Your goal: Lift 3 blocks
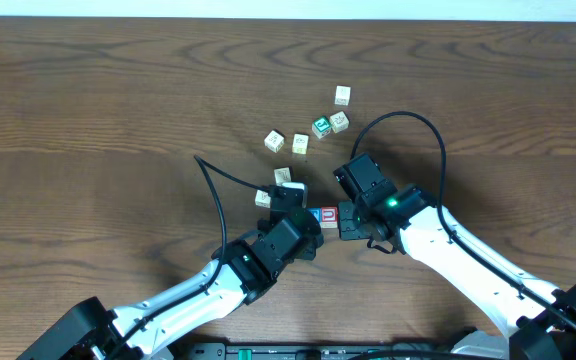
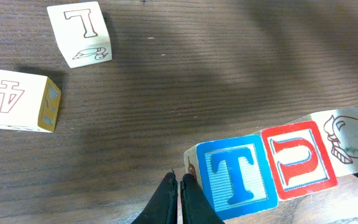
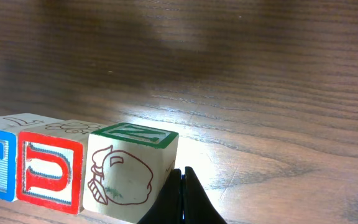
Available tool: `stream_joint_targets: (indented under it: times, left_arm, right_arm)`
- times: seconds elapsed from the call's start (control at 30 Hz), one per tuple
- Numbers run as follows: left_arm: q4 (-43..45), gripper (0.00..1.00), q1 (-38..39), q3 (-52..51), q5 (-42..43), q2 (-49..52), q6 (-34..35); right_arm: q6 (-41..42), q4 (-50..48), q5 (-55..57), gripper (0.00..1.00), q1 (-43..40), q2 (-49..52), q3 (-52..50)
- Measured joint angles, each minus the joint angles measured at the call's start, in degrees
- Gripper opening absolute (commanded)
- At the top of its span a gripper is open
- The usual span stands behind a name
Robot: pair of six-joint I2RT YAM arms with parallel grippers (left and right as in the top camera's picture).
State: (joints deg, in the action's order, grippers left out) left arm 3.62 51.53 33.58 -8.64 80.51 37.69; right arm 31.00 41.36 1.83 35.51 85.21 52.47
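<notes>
Three wooden letter blocks sit edge to edge in a short row at mid-table: a red block (image 2: 298, 162) bearing a "U" in the middle, a blue block (image 2: 238, 177) with a blue "T" touching it on one side, and a pale cream block (image 2: 350, 142) with a reddish outline drawing touching it on the other. The right wrist view shows a green-bordered top face on the cream one. Whether the row is clear of the table (image 1: 88, 120) cannot be told. The left gripper (image 2: 179, 186), fingers pressed together with nothing between them, sits against the blue block's outer side, away from the red block. The right gripper (image 3: 183, 180), likewise pinched closed and empty, presses the cream block's outer side, so the red block lies between the two. The left arm (image 1: 188, 295) reaches in from the near-left table edge toward the red block, its white link low and slanted. The right arm (image 1: 468, 255) angles in from the near right, wrist bent toward the row. Beyond the left gripper from the red block lie two loose cream cubes, one marked "L" (image 2: 79, 31), one marked "4" (image 2: 14, 98). Farther past the red block, toward the far edge, a green-faced cube (image 1: 321, 127) sits among more scattered cream cubes (image 1: 300, 144).
</notes>
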Motion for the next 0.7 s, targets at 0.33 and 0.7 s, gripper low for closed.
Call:
stream_joint_targets:
  times: [0.33,0.7]
  left_arm:
    - [-1.1,0.07,-0.2,0.0,0.0,-2.7,-0.2]
    - [-1.6,0.07,-0.5,0.2,-0.1,-5.0,-0.4]
  right_arm:
    - [0.0,0.3,0.0,0.02,0.0,-2.1,0.1]
    - [0.0,0.8,0.5,0.02,0.0,-4.2,0.6]
